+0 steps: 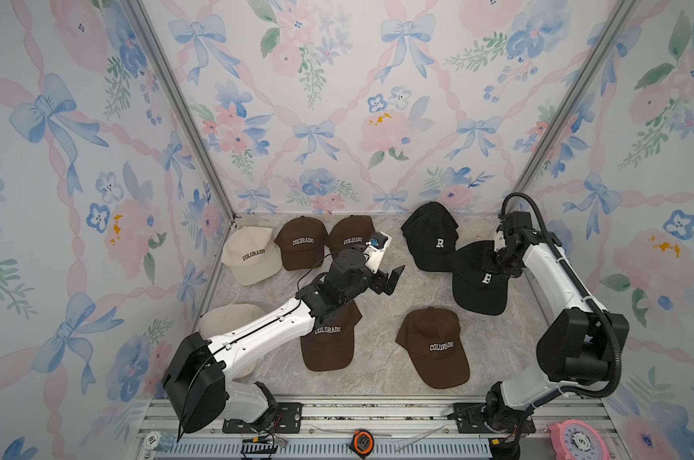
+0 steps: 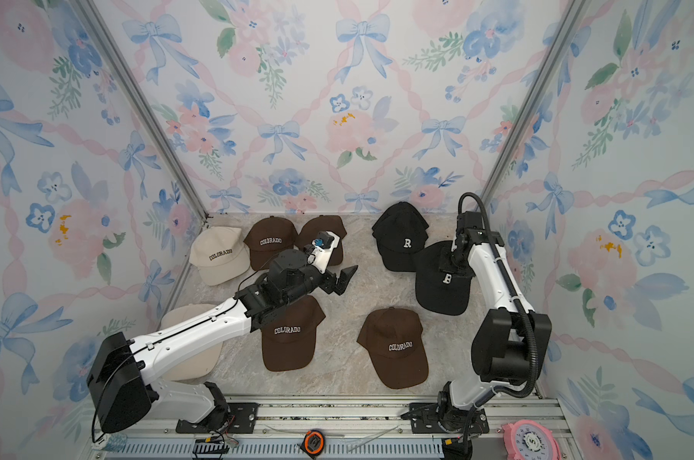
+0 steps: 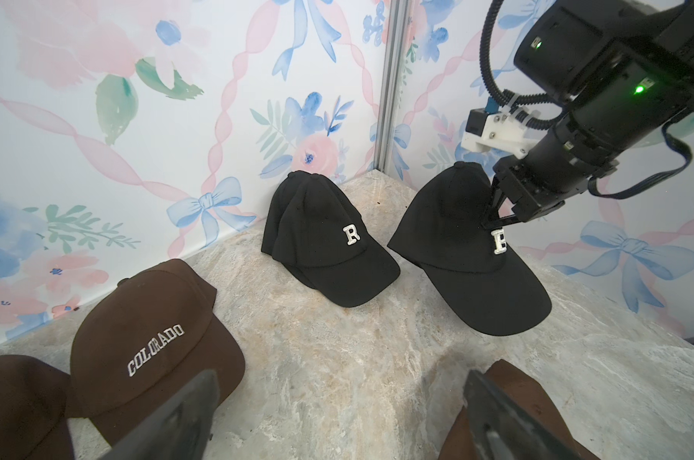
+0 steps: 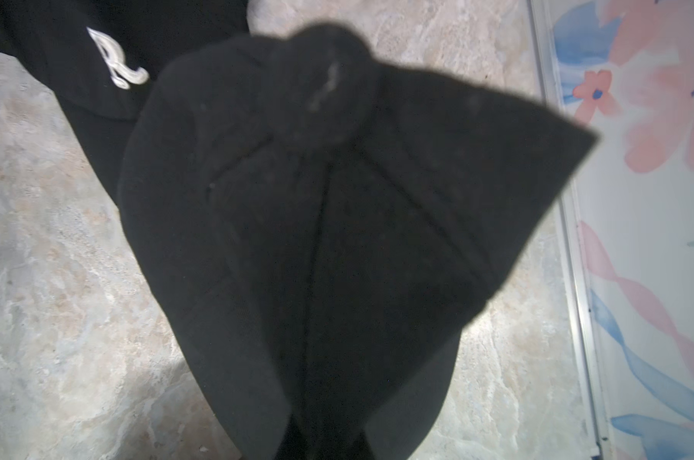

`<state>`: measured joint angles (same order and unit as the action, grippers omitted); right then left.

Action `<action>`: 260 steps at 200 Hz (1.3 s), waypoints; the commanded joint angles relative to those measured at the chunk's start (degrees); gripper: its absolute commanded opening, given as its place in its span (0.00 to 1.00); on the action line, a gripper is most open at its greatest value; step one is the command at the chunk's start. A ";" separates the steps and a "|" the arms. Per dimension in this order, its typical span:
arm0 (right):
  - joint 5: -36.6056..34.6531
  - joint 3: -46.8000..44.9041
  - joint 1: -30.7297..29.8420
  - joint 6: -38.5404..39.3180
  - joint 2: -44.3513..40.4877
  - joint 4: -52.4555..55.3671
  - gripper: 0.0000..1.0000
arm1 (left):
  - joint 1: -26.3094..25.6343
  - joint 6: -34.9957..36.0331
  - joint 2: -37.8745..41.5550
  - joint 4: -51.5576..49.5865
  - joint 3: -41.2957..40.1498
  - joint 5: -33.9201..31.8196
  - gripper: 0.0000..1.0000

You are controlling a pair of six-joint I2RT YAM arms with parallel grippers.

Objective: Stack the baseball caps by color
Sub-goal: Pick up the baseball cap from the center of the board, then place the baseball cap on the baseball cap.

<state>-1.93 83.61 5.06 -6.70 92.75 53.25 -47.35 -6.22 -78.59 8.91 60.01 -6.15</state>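
Observation:
My right gripper [image 1: 492, 266] [image 3: 491, 221] is shut on a black "R" baseball cap [image 1: 476, 290] [image 2: 440, 292] [image 3: 448, 223] [image 4: 337, 223], pinching its crown just above the letter. A stack of two more black caps [image 1: 431, 235] [image 3: 317, 235] lies behind it to the left. Two brown "COLORADO" caps [image 1: 299, 245] [image 1: 349, 235] lie at the back. Two more [image 1: 329, 342] [image 1: 433, 346] lie near the front. One cream cap [image 1: 249, 255] sits at the back left, another [image 1: 227, 318] under my left arm. My left gripper [image 1: 388, 282] [image 3: 339, 384] hangs open over bare table.
Floral walls close in the back and both sides. A metal rail [image 1: 377, 412] runs along the front, with an orange tape measure [image 1: 363, 441], a pink round dial [image 1: 576, 440] and a small round token [image 1: 153, 440] on it. Bare marbled table [image 1: 381, 278] shows mid-scene.

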 commanded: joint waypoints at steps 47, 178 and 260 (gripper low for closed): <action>2.11 12.38 -5.39 6.16 8.32 4.09 0.00 | 1.92 2.30 -1.63 0.54 2.30 -0.51 0.98; 0.96 37.06 -10.53 7.17 29.51 5.78 0.01 | 6.86 4.44 -6.55 -0.04 7.50 1.05 0.98; 0.69 49.41 -11.21 7.33 40.52 10.37 0.04 | 9.49 4.72 -11.69 -1.02 12.48 3.02 0.98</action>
<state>-0.73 130.10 -5.28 -0.32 131.39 60.47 -38.50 -2.52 -88.86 8.82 70.37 -4.60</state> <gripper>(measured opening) 0.060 0.980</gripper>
